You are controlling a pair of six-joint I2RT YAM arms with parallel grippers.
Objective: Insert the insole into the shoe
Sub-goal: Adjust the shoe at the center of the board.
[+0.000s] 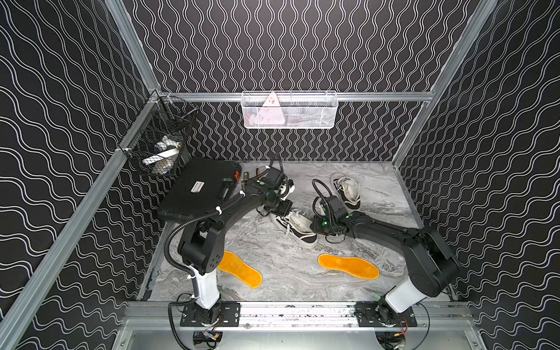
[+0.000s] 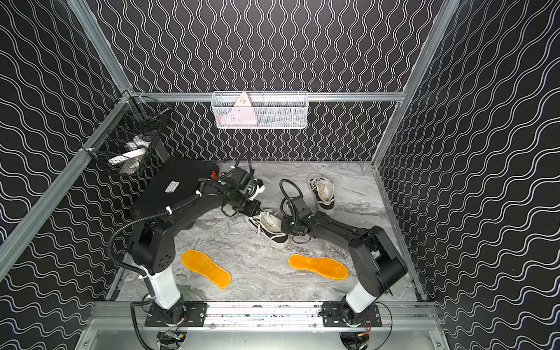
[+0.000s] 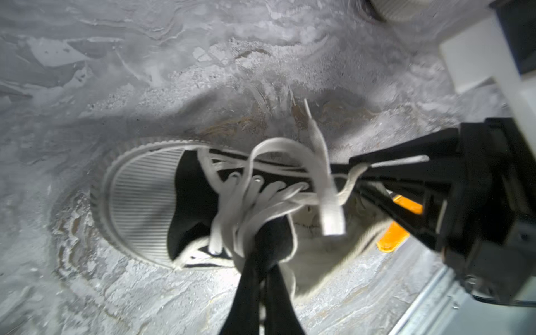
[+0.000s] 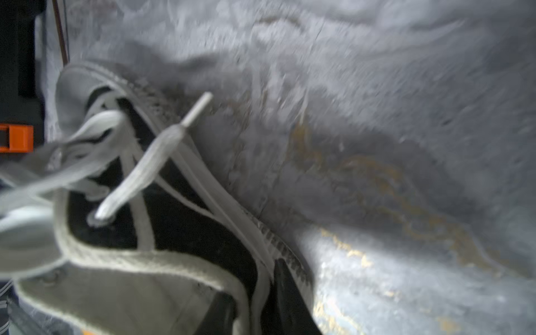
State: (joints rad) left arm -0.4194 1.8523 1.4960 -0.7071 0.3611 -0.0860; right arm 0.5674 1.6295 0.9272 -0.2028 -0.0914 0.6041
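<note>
Left insole [image 1: 239, 268] on table [image 1: 288, 281] (outside shoe [image 1: 298, 231]), pink triangle [image 1: 270, 103] in basket [image 1: 318, 119]

laces [image 3: 290, 185] cross the shoe [image 1: 295, 228] mouth; table [image 1: 285, 272] in front lies open.

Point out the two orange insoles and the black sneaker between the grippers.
Insole by left arm [image 1: 241, 269]: a top view, its middle.
Insole by right arm [image 1: 348, 266]: a top view, its middle.
Black sneaker [image 1: 304, 239]: a top view, its toe end.
</note>
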